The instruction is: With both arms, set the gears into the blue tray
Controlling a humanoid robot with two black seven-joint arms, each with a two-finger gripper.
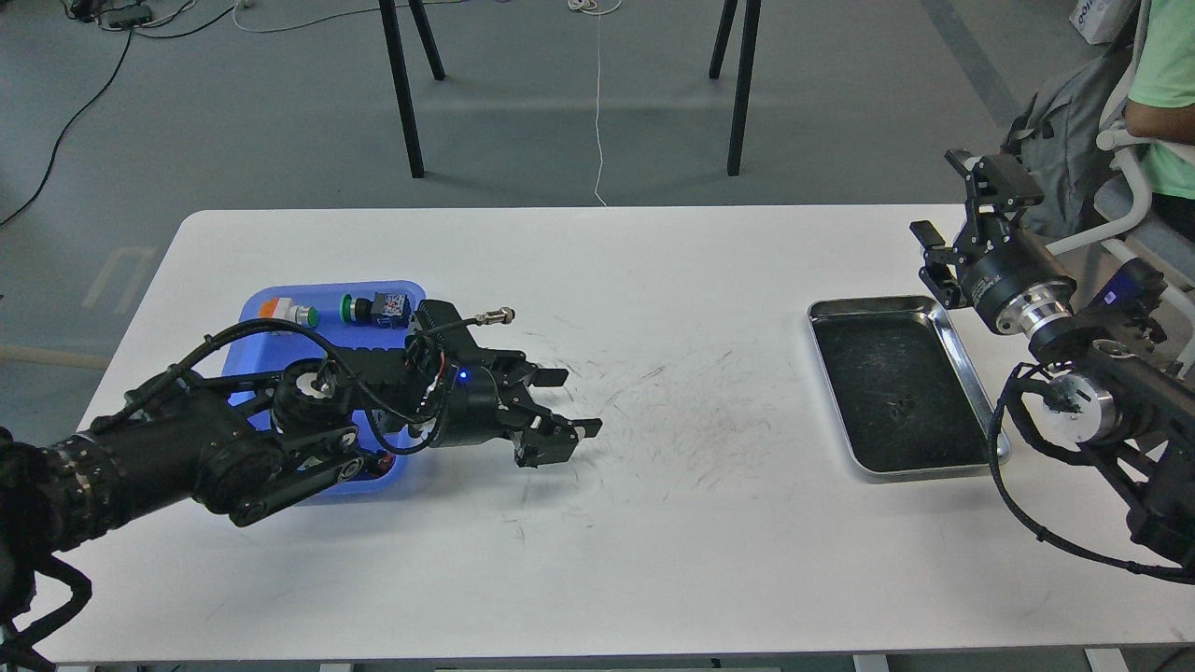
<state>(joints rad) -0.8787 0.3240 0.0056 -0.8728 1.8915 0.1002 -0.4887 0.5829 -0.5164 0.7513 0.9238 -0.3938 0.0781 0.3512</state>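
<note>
The blue tray [327, 291] lies on the left of the white table, and my left arm hides most of it. Right of the tray, my left gripper [566, 405] hangs open just above the scratched tabletop, and I see nothing between its fingers. My right gripper [962, 203] is open in the air, above and beyond the far right corner of the silver tray [971, 392]. A tiny dark object [901, 404] lies on that tray's dark bottom. It is too small to tell whether it is one of the gears. No other gear shows.
An orange-capped push-button [280, 308] and a green-capped one [359, 306] lie at the blue tray's far end. A seated person [1162, 93] and a chair are off the table's right end. Black table legs stand on the floor behind.
</note>
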